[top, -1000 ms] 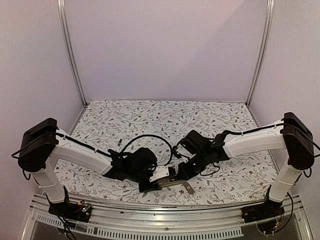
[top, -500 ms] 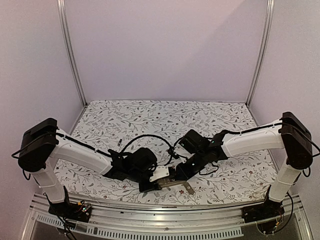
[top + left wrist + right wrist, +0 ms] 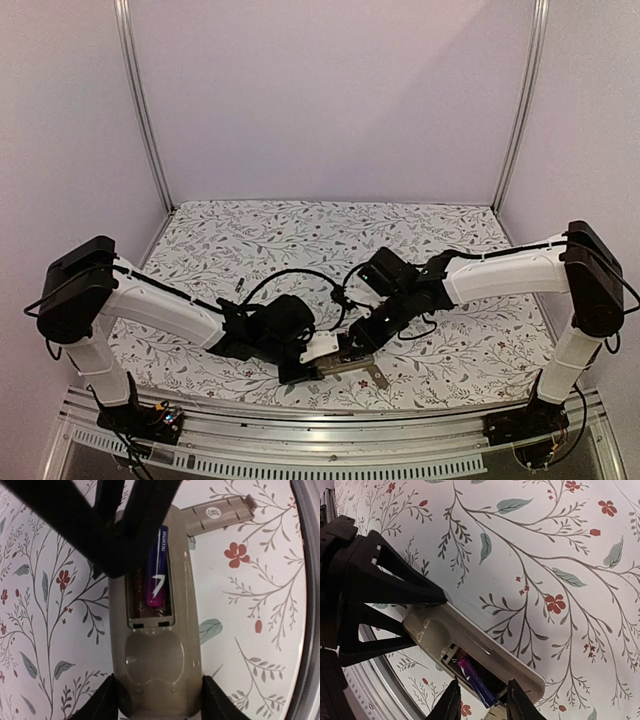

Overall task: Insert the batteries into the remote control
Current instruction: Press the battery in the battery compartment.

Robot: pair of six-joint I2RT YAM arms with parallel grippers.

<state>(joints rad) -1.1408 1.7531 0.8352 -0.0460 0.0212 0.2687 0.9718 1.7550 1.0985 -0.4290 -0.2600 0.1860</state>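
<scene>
One battery (image 3: 157, 570) lies in the remote control (image 3: 157, 655) that the left gripper (image 3: 159, 702) clamps; the second looks missing, and whether the right gripper (image 3: 482, 702) grips anything is unclear.

Plain pale lilac walls (image 3: 330, 90) fill the upper frame between two silver aluminium corner posts (image 3: 140, 110), above a white leaf-and-flower patterned tabletop (image 3: 330, 235) edged by a lower metal rail (image 3: 330, 428).
</scene>
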